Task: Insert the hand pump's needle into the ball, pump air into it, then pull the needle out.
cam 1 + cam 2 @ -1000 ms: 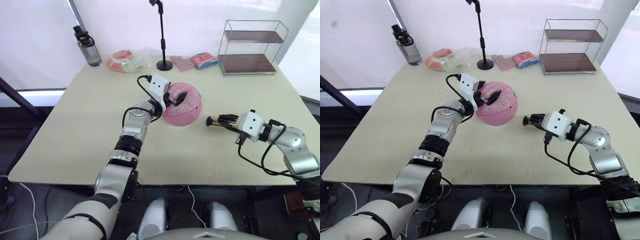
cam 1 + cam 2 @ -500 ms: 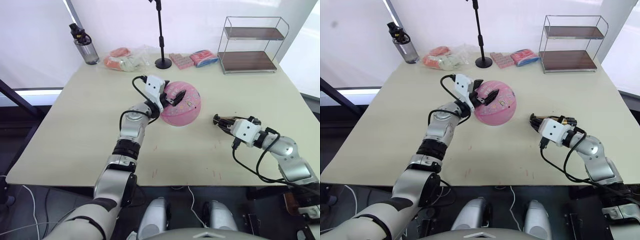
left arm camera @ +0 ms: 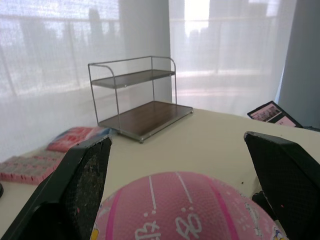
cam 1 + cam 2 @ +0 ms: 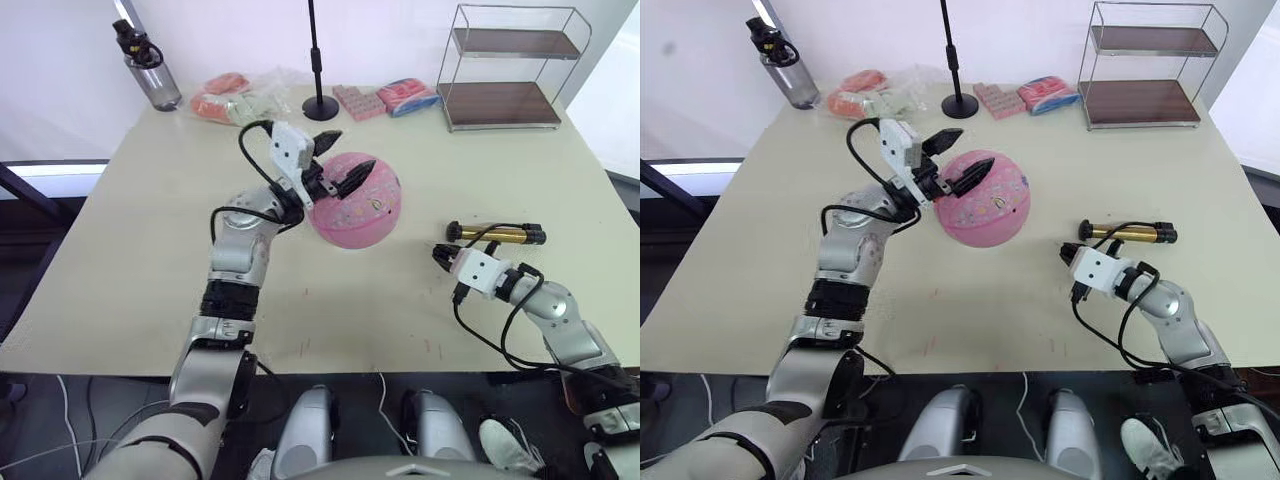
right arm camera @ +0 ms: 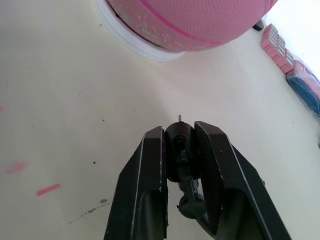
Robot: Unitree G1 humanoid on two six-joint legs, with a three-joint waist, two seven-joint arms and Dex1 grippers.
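The right gripper (image 5: 179,142) pinches the needle (image 5: 179,131), already pulled out of the ball; the left gripper (image 4: 953,158) straddles the ball (image 4: 985,200), spread wide; the pump (image 4: 495,234) lies near; pumping is done.

pink ball (image 4: 358,200) with cartoon prints, gold-brass hand pump (image 4: 497,234)

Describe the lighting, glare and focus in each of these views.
Eye views: even daylight, washed-out white backdrop, soft shadow under the ball. Left wrist view: backlit curtains glare white, the open left gripper's fingers dark and soft, the wire rack sharp. Right wrist view: fingers crisp around the needle, ball above blurred.
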